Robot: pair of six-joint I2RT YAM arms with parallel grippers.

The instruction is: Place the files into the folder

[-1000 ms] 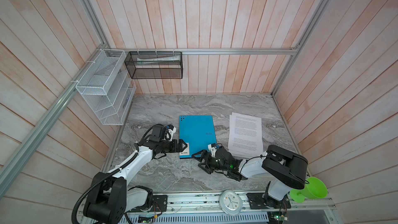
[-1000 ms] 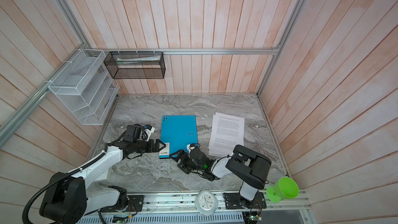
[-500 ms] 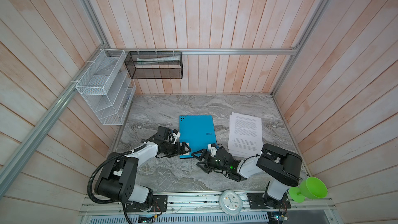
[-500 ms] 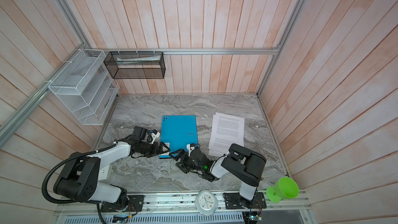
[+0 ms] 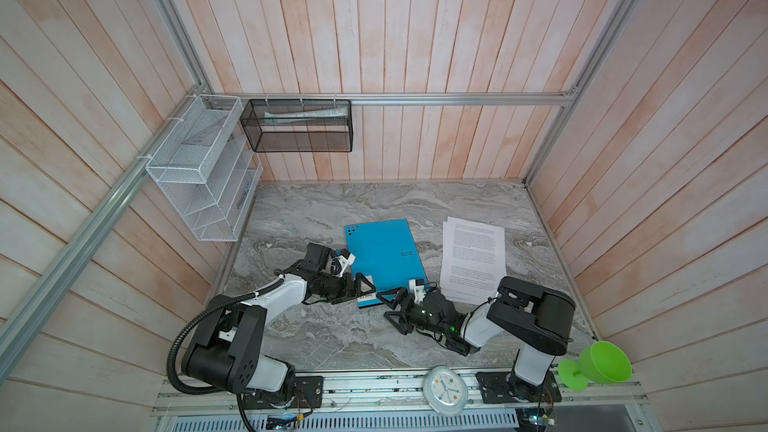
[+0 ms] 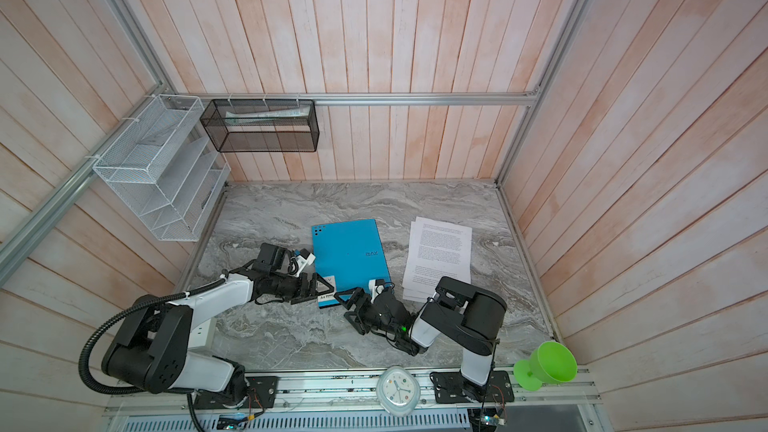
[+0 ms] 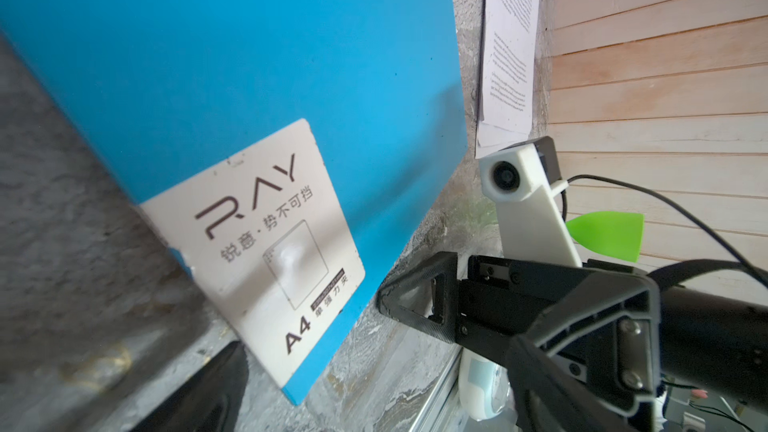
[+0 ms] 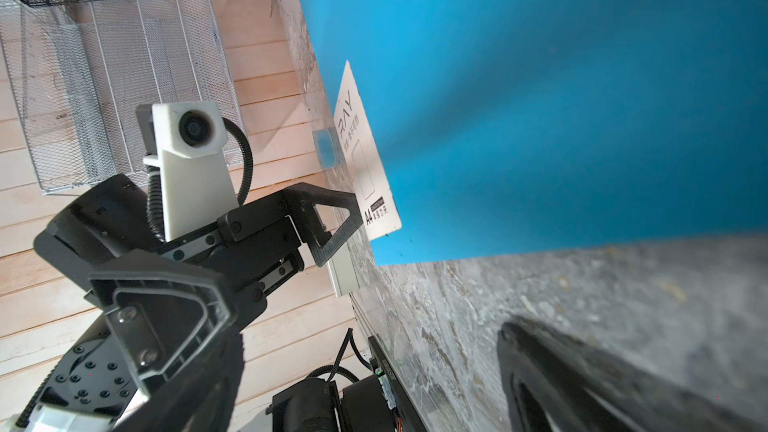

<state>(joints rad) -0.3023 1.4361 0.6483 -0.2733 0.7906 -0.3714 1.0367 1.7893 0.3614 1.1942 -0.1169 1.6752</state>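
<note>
Both left gripper (image 5: 362,290) and right gripper (image 5: 393,307) flank folder (image 5: 382,251).

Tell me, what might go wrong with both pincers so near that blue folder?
Both open, the left pincer and right pincer face each other by the folder and could collide. It lies shut and flat, so a finger might shove it into the files instead of lifting the cover.

Bright, even daylight; top views sharp, wrist views blurred up close.
</note>
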